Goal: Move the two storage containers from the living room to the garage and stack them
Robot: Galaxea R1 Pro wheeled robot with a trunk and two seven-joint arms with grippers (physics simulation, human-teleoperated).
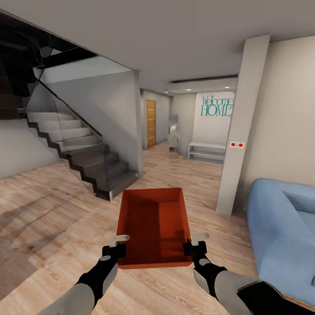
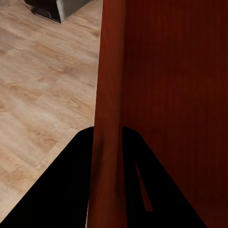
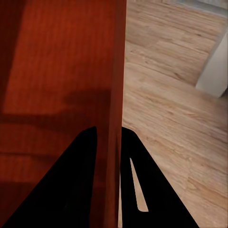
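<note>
Even, soft rendered light with small ceiling spots [image 1: 189, 89] glowing toward one o'clock, long faint shadows on the wood floor [image 1: 39, 218] at eight o'clock, wide-angle stretching at the edges, and black, featureless fingers [image 2: 61, 190] in the wrist views.

I had both arms stretched forward and low, elbows bent slightly inward. My left gripper [image 1: 117, 245] was clamped on the left wall of the storage container [image 1: 154, 223] near its near corner, 1 finger each side. My right gripper [image 1: 195, 243] pinched the right wall likewise, wrists level, holding it off the ground.
</note>
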